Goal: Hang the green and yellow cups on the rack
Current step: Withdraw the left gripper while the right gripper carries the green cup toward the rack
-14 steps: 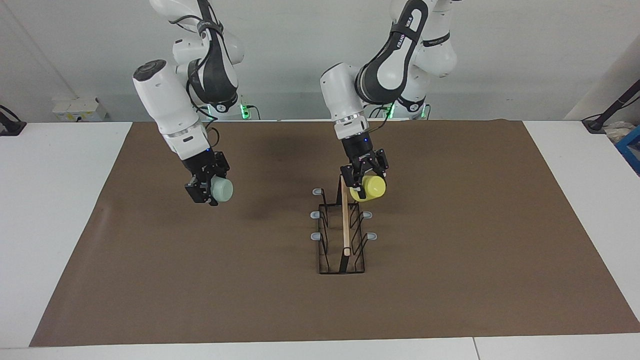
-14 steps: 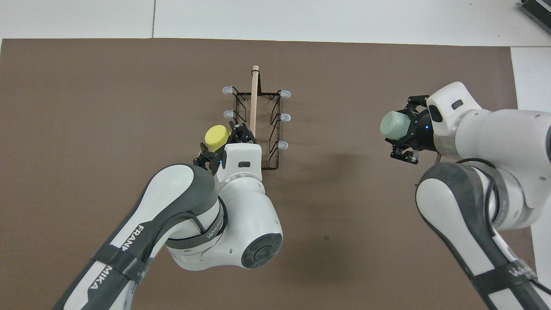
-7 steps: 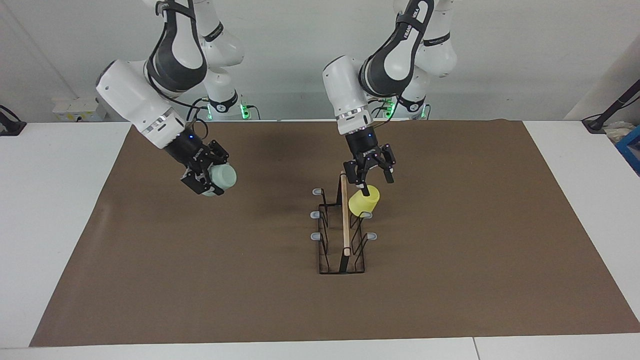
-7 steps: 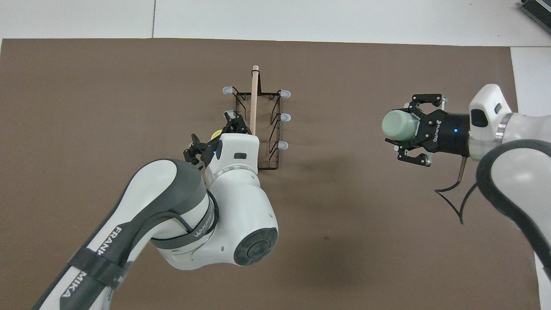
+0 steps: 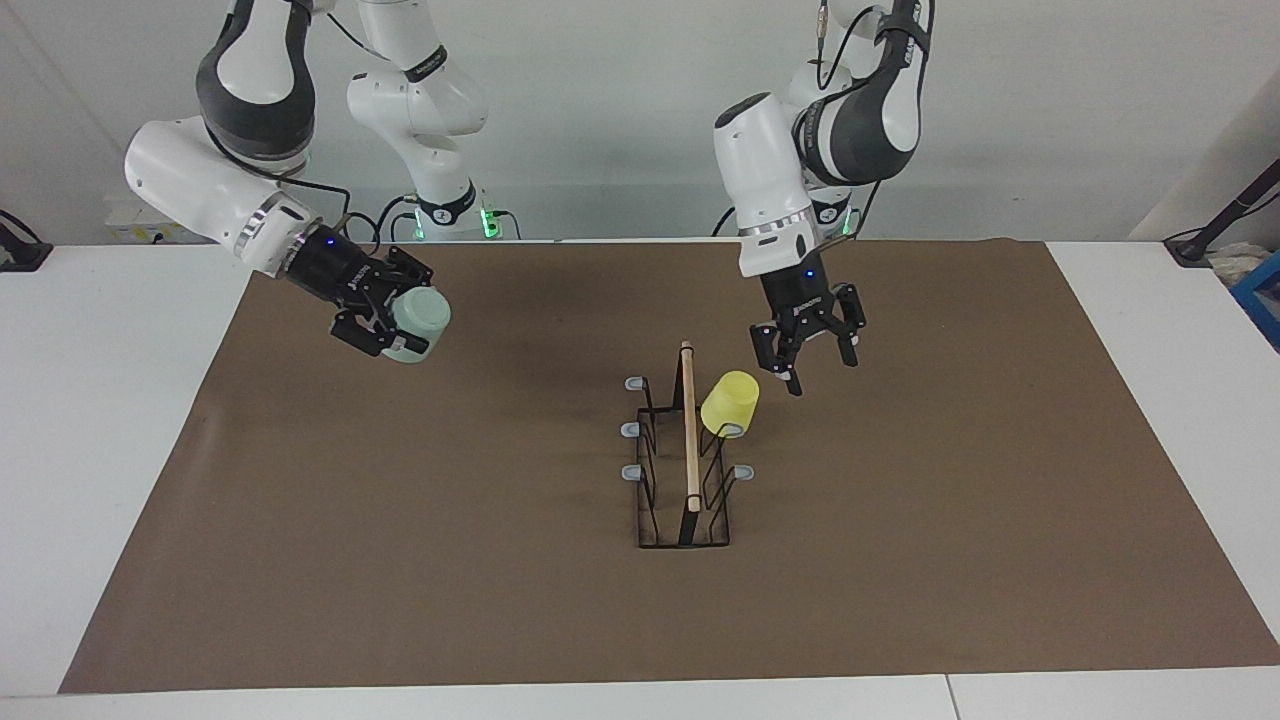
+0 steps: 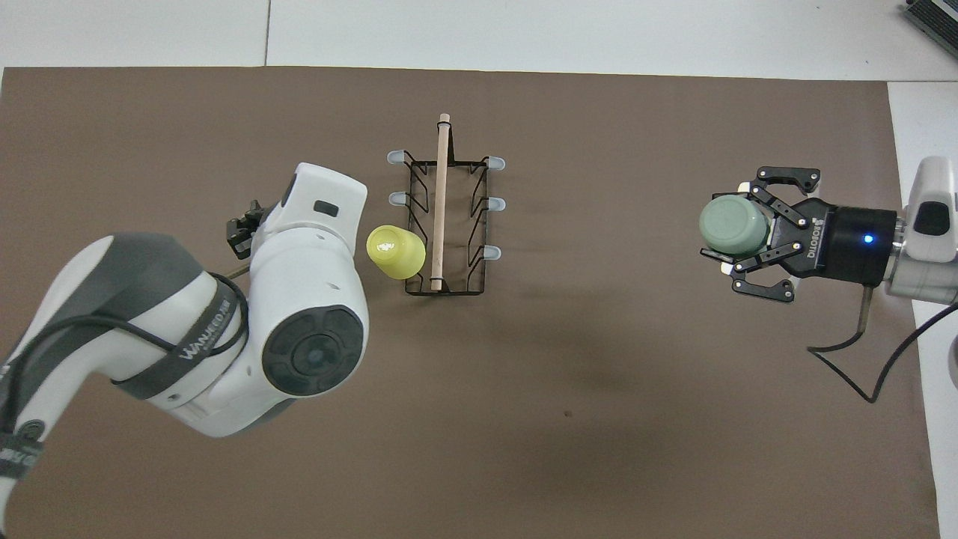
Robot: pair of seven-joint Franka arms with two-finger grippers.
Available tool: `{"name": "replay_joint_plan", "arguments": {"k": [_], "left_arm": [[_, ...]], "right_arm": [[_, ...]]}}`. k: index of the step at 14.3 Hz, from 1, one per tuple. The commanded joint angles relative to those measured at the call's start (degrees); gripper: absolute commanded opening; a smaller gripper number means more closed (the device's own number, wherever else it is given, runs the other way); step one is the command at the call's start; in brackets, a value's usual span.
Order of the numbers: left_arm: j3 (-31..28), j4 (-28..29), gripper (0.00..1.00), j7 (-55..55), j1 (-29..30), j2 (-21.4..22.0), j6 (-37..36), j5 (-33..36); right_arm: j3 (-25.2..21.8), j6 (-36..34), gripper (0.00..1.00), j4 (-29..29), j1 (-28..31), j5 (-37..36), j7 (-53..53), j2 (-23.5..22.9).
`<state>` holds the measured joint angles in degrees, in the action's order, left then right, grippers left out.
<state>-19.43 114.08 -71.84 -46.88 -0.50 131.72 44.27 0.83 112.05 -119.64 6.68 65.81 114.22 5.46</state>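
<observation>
The black wire rack [image 5: 688, 500] [image 6: 470, 217] with its wooden top bar stands mid-mat. The yellow cup [image 5: 730, 402] [image 6: 395, 250] hangs tilted on the rack's peg nearest the robots, on the left arm's side. My left gripper [image 5: 806, 364] is open and empty, up in the air beside the cup and apart from it. In the overhead view the arm's own wrist hides most of it. My right gripper [image 5: 398, 328] [image 6: 737, 226] is shut on the pale green cup [image 5: 421, 316] [image 6: 733, 224], held bottom up and tilted above the mat toward the right arm's end.
A brown mat [image 5: 500, 560] covers the white table [image 5: 100, 400]. The rack's other grey-tipped pegs [image 6: 495, 203] carry nothing. A black cable [image 6: 861, 359] hangs from the right arm's wrist. A blue box [image 5: 1262, 295] sits at the table's edge at the left arm's end.
The left gripper opened, left the yellow cup hanging on the rack peg, and drew back toward the left arm's end. The right arm lifted the green cup higher and turned it.
</observation>
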Motion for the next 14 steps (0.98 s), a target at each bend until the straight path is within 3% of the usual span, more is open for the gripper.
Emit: {"name": "replay_joint_plan", "arguments": {"k": [1,4,6,10,14], "left_arm": [[0.5,0.9,0.93,16.8,6.1,4.4,-0.2,-7.8],[0.5,0.3,0.93,36.3,13.3,6.4,-0.3,-18.9],[0.4,-2.4,0.93,47.4,17.5,6.6,-1.5,-25.5],[0.0,-13.4,0.92,68.0,25.1,4.4,-13.7,-40.9],[0.1,-23.4,0.93,73.2,30.1,1.2,-24.1,-43.6]], "right_arm": [[0.5,-2.7,0.0,-2.5,0.4,8.8,3.9,1.0],[0.6,-2.2,0.0,-3.2,-1.7,15.2,5.8,0.3],[0.5,-1.6,0.0,-4.3,-4.2,23.9,9.2,-1.5],[0.6,5.5,0.0,-5.7,-11.3,35.3,10.2,-2.1],[0.6,14.2,0.0,-6.7,-20.7,52.0,20.1,-4.2]]}}
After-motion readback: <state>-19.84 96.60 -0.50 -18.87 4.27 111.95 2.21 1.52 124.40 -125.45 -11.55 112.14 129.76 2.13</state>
